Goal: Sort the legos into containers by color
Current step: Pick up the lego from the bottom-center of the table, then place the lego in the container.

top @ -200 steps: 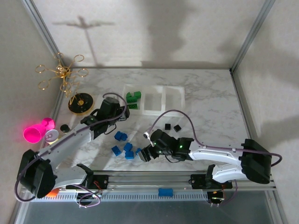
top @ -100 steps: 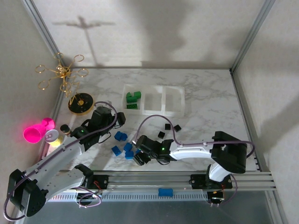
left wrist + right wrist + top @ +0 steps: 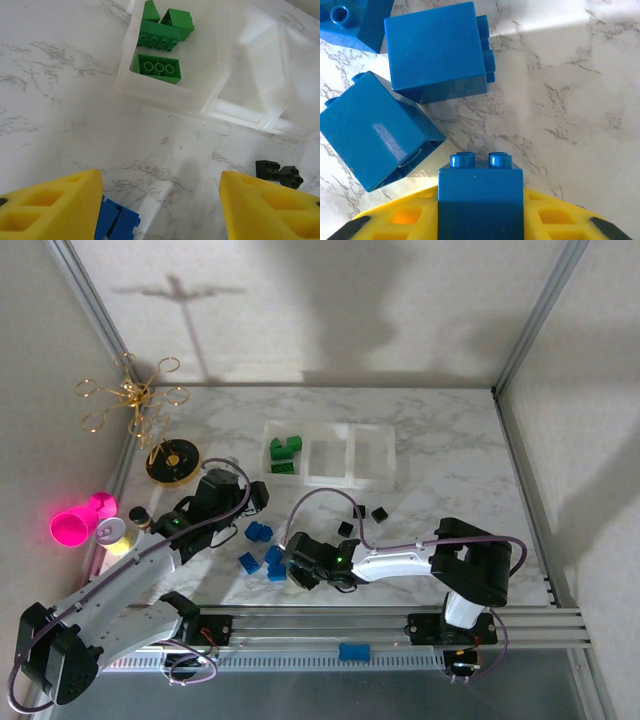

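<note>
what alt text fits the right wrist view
A blue lego brick, studs pointing away, is clamped between the right pincer's yellow fingers at the bottom edge. Beyond it, more blue bricks lie tipped on the white marble table.

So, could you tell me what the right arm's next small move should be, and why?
Probably lift straight up: the right gripper looks closed on a blue brick, two loose blue bricks lie just ahead, and the middle tray sits empty.

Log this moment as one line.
left gripper open above table | right gripper shut on blue lego | green legos in leftmost container | black legos loose
</note>
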`<act>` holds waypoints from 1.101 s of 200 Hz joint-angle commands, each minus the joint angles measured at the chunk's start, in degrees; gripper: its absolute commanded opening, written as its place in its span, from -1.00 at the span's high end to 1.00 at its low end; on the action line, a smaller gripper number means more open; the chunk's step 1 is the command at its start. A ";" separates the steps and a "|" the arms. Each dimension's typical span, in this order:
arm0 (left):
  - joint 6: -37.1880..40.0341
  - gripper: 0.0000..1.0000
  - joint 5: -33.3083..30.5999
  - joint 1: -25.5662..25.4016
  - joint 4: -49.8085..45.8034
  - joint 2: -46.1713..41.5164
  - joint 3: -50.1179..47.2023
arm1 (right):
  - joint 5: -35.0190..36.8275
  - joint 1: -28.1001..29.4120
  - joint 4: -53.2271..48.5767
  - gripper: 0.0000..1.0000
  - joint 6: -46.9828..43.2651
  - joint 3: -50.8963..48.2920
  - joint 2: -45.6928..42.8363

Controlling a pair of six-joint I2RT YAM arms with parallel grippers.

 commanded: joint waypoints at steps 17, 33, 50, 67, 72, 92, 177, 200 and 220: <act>-0.91 -0.28 0.66 -0.52 -0.76 -1.67 0.14 | 1.60 0.30 -1.08 0.46 1.15 1.56 -3.64; -0.75 -0.30 0.74 -0.52 -1.12 -1.70 1.40 | 1.60 -0.95 -3.12 0.49 2.08 3.21 -5.86; -0.08 -0.33 0.70 -0.52 -0.95 -1.50 3.14 | 1.77 -2.99 -4.89 0.48 2.67 4.71 -8.70; 0.53 -0.37 0.62 -0.52 -1.11 -0.93 5.13 | 1.91 -7.20 -7.26 0.48 4.21 6.66 -10.70; 0.62 -0.40 0.60 -0.52 -1.17 -0.70 5.76 | 2.14 -8.58 -8.05 0.46 4.79 7.32 -11.02; 1.17 -0.46 0.51 -0.52 -0.57 0.06 7.42 | 4.42 -14.51 -10.77 0.43 5.78 10.71 -10.36; 3.08 -0.99 -2.37 -0.26 1.66 3.87 10.30 | 9.62 -29.45 -10.22 0.43 1.05 30.51 10.55; 3.11 -0.99 -4.07 -0.26 1.82 4.65 10.17 | 9.78 -31.64 -10.03 0.43 0.53 34.90 15.77; 2.65 -0.99 -4.25 -0.26 2.29 4.85 9.46 | 9.52 -33.35 -10.83 0.31 1.05 38.46 19.45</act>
